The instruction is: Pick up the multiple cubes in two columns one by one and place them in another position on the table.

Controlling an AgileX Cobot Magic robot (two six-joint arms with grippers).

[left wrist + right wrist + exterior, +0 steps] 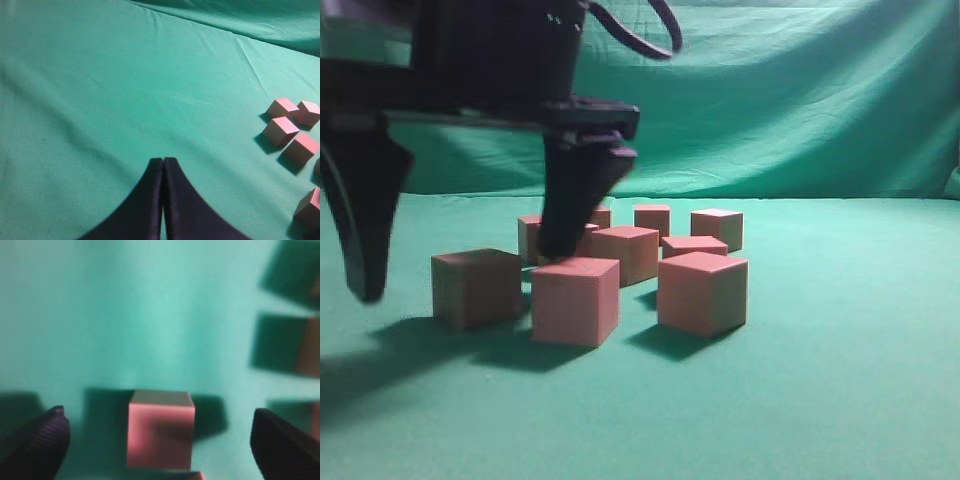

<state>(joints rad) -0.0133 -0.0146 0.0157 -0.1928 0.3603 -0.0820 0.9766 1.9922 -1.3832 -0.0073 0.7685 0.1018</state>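
Here, table point(840, 400): a broad flat surface draped in slightly creased green cloth, on which everything is carried.
Backdrop point(800, 90): green cloth, hung in soft folds behind the table.
Right gripper point(455, 270): black, held low over the near blocks; jaws spread wide, with one cube point(160, 432) seen loose on the cloth between them, untouched.
Left gripper point(163, 165): black tapered fingers pressed together, nothing held, above bare cloth well apart from the blocks.
Cubes point(702, 290): about ten small sharp-edged blocks, reddish-pink tops, tan-pink sides, clustered mid-table.
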